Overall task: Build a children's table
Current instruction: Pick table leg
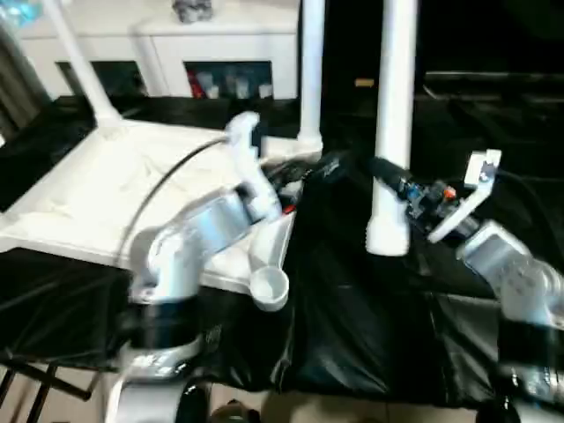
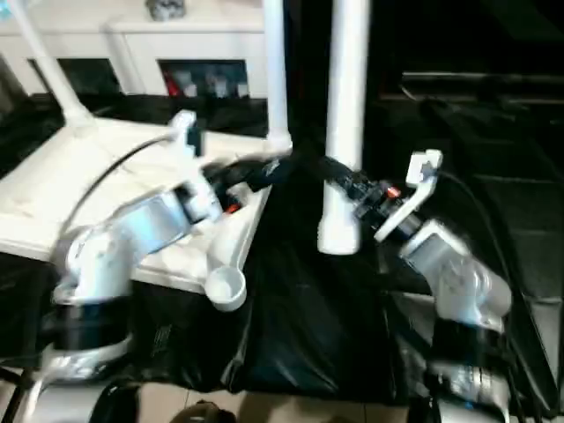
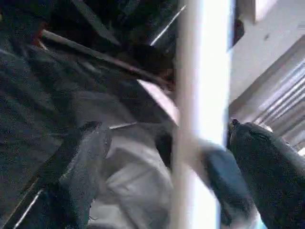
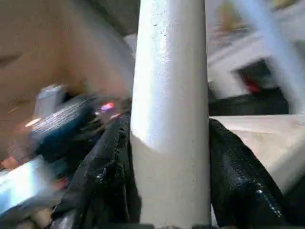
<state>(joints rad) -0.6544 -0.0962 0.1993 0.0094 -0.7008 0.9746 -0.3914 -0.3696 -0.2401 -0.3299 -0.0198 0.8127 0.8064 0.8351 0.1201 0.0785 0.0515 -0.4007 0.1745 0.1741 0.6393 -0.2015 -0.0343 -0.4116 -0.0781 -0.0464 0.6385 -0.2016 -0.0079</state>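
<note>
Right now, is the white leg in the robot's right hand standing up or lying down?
Standing up. The leg runs straight up and down, its lower end hanging above the black cloth, with the right gripper fingers clamped on both sides of it.

Both head views are soft with motion blur, the silver forearms smeared. The white tabletop (image 1: pixel 97 189) glares nearly featureless against dim black sheeting (image 1: pixel 370 326), whose folds catch faint sheen. Wrist views streak heavily (the held leg (image 4: pixel 171 119) stays fairly sharp, lit on its front).
</note>
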